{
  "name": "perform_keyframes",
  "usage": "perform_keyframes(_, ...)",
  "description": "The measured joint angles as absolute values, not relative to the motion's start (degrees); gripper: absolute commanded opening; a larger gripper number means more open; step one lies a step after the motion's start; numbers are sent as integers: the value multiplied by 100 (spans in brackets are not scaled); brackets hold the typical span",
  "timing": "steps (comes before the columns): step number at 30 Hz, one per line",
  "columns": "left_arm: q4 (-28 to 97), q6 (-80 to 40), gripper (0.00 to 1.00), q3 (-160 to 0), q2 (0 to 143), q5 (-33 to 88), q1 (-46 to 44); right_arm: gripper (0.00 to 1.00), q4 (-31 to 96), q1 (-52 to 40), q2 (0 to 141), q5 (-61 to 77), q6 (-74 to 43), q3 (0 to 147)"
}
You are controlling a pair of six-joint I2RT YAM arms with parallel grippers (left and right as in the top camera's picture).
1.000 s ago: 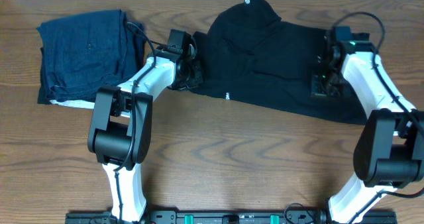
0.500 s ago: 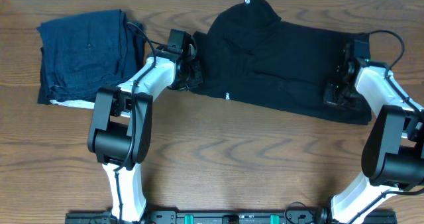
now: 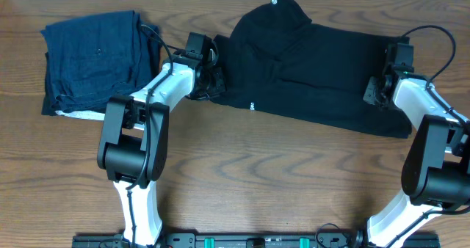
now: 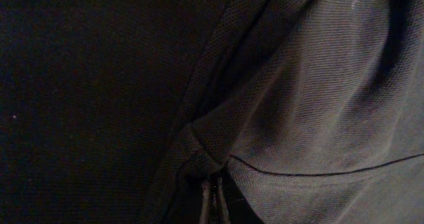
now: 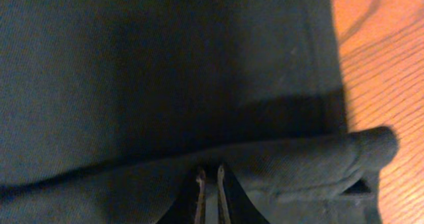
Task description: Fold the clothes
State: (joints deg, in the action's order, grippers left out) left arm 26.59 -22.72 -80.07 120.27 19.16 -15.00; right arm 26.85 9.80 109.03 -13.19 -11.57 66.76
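Observation:
The clothes, a black T-shirt (image 3: 308,64), lie spread across the far middle and right of the table, collar toward the far edge. My left gripper (image 3: 211,81) is at the shirt's left edge, shut on a bunched fold of the black fabric (image 4: 298,105), with only the fingertips (image 4: 207,196) showing. My right gripper (image 3: 376,94) sits over the shirt's right end. In the right wrist view its jaws (image 5: 210,184) stand almost together, pinching a raised fold of the T-shirt (image 5: 132,65). A rolled hem (image 5: 371,148) lies beside bare wood.
Dark navy folded garments (image 3: 95,57) with a white layer beneath lie at the far left. The wooden table (image 3: 250,167) stretches toward the near edge. A small white mark (image 3: 252,106) shows on the shirt's near hem.
My right gripper has moved to the right along the shirt and then a little toward the far edge. The left arm and the shirt's left side have stayed put.

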Motion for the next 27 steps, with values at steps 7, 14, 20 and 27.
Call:
perform_keyframes(7, 2696, -2200, 7, -8012, 12005, 1914, -1500, 34, 2711, 1057, 10903, -1374, -1162, 6722)
perform_keyframes(14, 2764, -1863, 14, -8009, 11319, 1894, -1500, 68, 3544, 1267, 10831, -1035, -1151, 7478)
perform_keyframes(20, 2049, -926, 6, -8053, 10777, 1894, -1500, 99, 3664, 1474, 10589, -834, -1153, 7703)
perform_keyframes(27, 1420, -462, 6, -8053, 11358, 1890, -1500, 99, 3706, 1476, 10589, -735, -1153, 7703)
